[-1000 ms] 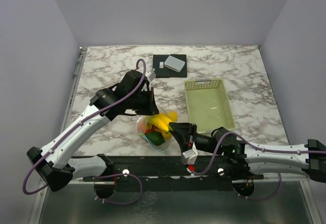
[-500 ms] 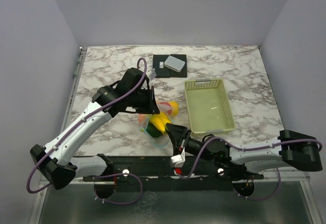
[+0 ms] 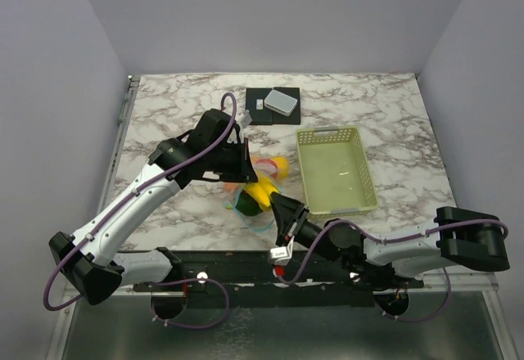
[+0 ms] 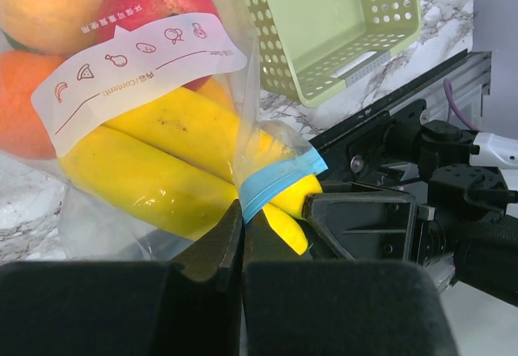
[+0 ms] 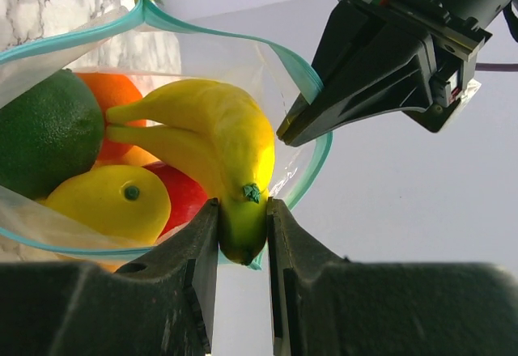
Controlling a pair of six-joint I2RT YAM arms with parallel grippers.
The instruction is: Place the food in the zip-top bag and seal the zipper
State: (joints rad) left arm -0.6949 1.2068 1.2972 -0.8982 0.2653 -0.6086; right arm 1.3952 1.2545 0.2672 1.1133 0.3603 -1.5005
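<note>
Near edge: right gripper (image 5: 242, 218) jaws part-open, clamped on the stem end of the yellow plastic banana bunch (image 5: 235, 137), two fingers, poking out of the clear crinkly zip-top bag (image 3: 250, 192). Visible inside: one green fruit (image 5: 44, 133), two orange (image 5: 113, 93) fruits, one lemon (image 5: 109, 202), one red apple (image 5: 184, 198). Left gripper (image 4: 241, 218) fully closed, pinching the light blue zipper strip (image 4: 279, 180). One pale green slotted basket (image 3: 327, 135) just right of the bag; bare marble table (image 3: 164, 106) on the left. One black mat (image 3: 270, 118) at the far side.

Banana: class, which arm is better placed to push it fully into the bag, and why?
Right. The right end effector grips the banana by its stem end at the bag mouth, its body already inside. The left end effector is shut on the zipper, holding the mouth open.
</note>
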